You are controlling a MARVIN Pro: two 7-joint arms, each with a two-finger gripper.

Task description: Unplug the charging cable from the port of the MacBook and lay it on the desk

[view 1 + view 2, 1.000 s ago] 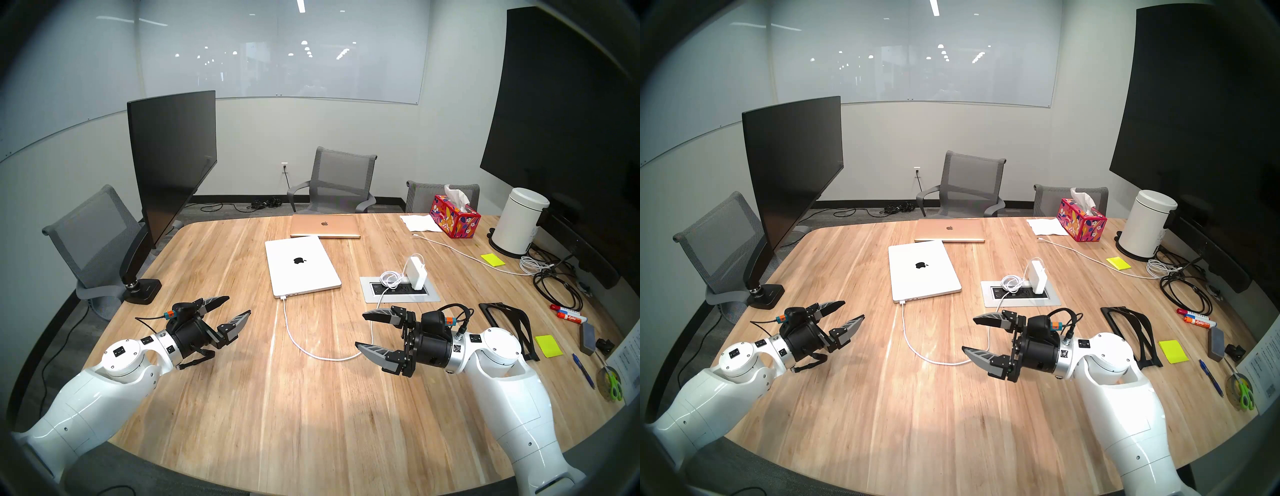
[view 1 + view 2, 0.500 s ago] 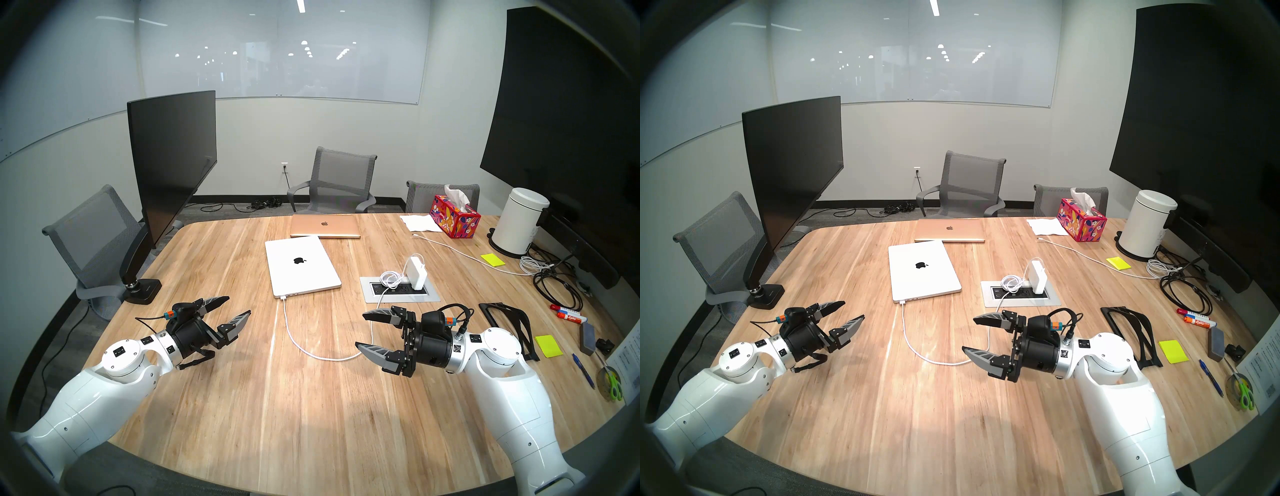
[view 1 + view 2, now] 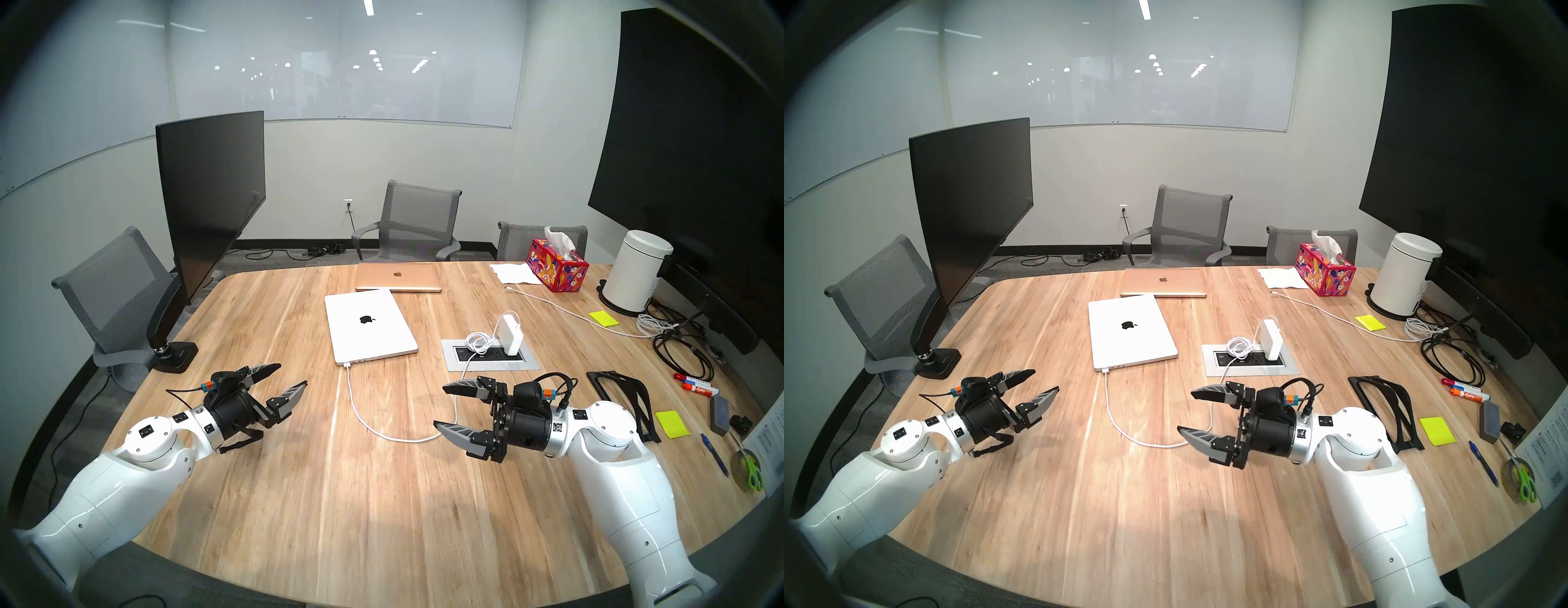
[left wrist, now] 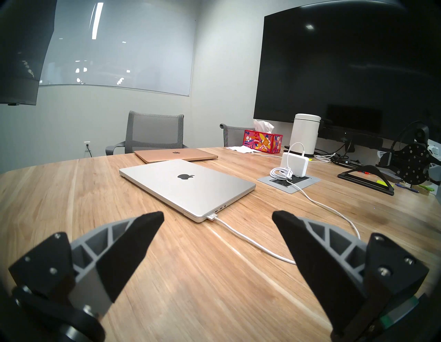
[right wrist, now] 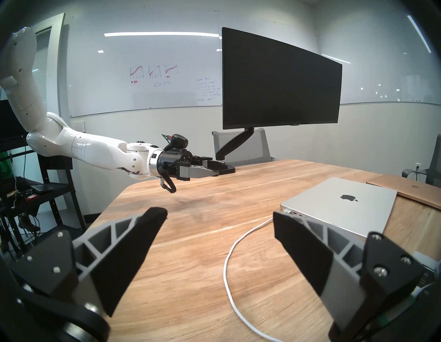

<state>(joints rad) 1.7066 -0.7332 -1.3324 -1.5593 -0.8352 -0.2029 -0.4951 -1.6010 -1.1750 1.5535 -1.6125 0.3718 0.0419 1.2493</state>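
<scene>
The closed silver MacBook [image 3: 369,325] [image 4: 188,186] [image 5: 341,203] lies mid-desk [image 3: 339,488]. The white charging cable [image 3: 360,414] [image 4: 250,241] [image 5: 229,260] is plugged into its near left corner at the connector [image 3: 347,364] [image 4: 212,216]. The cord loops over the desk to the white power brick [image 3: 509,333]. My left gripper [image 3: 292,374] [image 4: 217,217] is open and empty, hovering left of the cord and pointing at the connector. My right gripper [image 3: 439,405] [image 5: 219,215] is open and empty, with the cord's loop passing under its fingers.
A gold laptop [image 3: 398,277] lies behind the MacBook. A power outlet box [image 3: 488,354] is set in the desk right of it. A monitor on an arm [image 3: 212,199] stands at the left. A tissue box [image 3: 556,265], white canister [image 3: 634,271], black cables [image 3: 679,356], markers and notes crowd the right side.
My right gripper has shifted very slightly left and down. The left arm, cable and MacBook have not moved.
</scene>
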